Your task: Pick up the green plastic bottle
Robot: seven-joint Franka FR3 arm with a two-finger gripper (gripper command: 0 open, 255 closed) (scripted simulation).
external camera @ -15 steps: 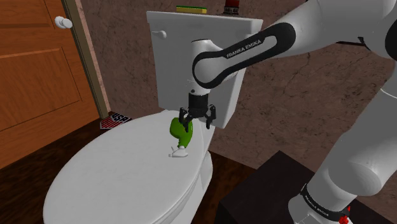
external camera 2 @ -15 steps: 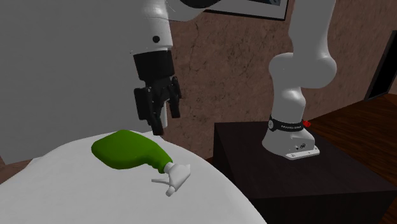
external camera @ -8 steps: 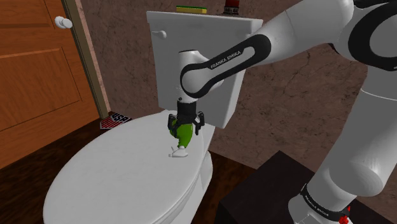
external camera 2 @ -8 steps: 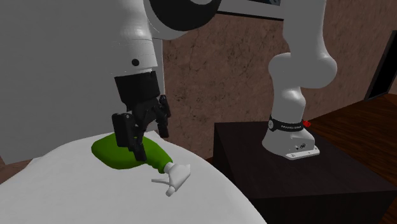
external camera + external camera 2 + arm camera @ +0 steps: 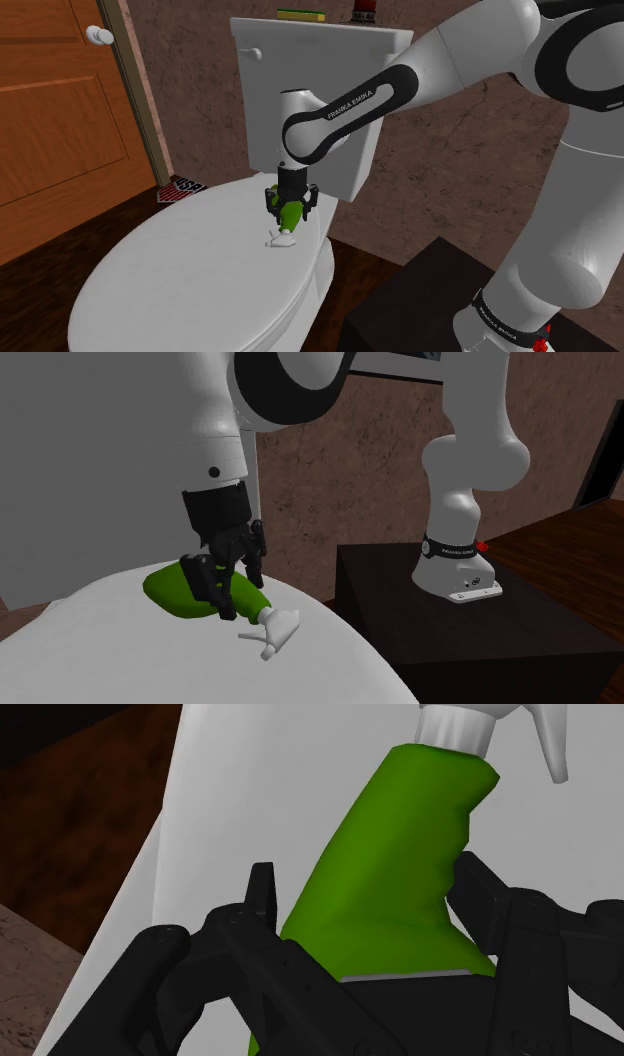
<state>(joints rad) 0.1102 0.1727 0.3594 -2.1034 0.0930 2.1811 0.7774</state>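
A green spray bottle [image 5: 291, 214] with a white trigger head [image 5: 280, 238] lies on its side on the closed white toilet lid [image 5: 190, 270], near the tank. My black gripper [image 5: 290, 204] has come down over the bottle's body and is still open around it. In the second exterior view the fingers [image 5: 222, 590] straddle the green body [image 5: 172, 590], with the white nozzle [image 5: 275, 627] sticking out past them. In the wrist view the bottle [image 5: 400, 854] sits between the open fingers. The bottle rests on the lid.
The white toilet tank [image 5: 300, 80] rises right behind the gripper, with a small flat yellow item [image 5: 302, 14] on top. A wooden door [image 5: 60, 100] stands at the shoulder view's left. My dark stand [image 5: 430, 300] sits beside the toilet on a dark wood floor.
The gripper came down from above the bottle onto its body, and the fingers are still open around it. The bottle has not moved.
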